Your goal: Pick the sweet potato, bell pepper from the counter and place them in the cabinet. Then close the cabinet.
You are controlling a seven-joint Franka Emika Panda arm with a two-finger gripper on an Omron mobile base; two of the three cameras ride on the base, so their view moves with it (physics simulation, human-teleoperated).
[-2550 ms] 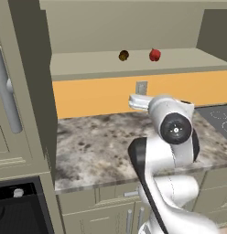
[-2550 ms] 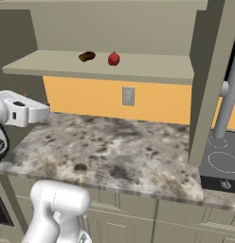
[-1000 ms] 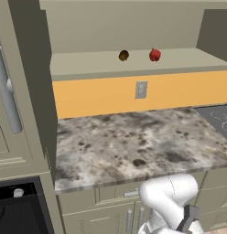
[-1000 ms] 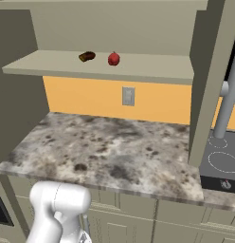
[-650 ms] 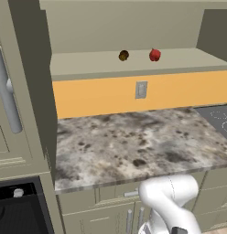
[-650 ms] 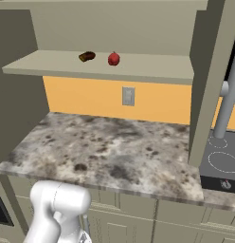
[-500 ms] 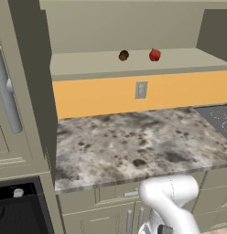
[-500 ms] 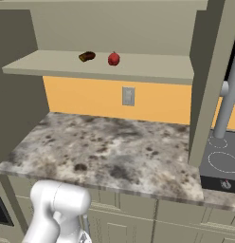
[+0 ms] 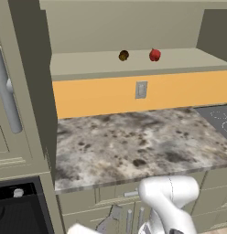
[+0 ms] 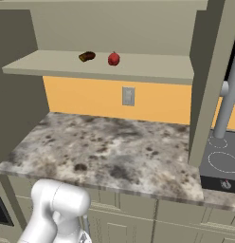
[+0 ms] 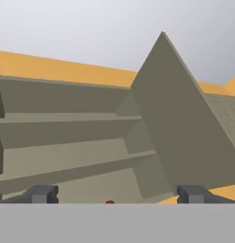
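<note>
Mottled stone surface (image 9: pixel 133 146) runs under an orange backsplash with a wall outlet (image 9: pixel 141 89); a cooktop (image 10: pixel 222 161) adjoins it. On the open cabinet (image 10: pixel 105 66) shelf, the sweet potato (image 10: pixel 86 56) lies just beside the pepper (image 10: pixel 113 59). Hand view shows the jaws (image 11: pixel 118 194) spread wide, empty.

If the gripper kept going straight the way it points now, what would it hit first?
Probably the open cabinet: the hand view looks up into its shelves, with the open door to one side. The gripper has its fingers spread and nothing between. Depth is unclear.
</note>
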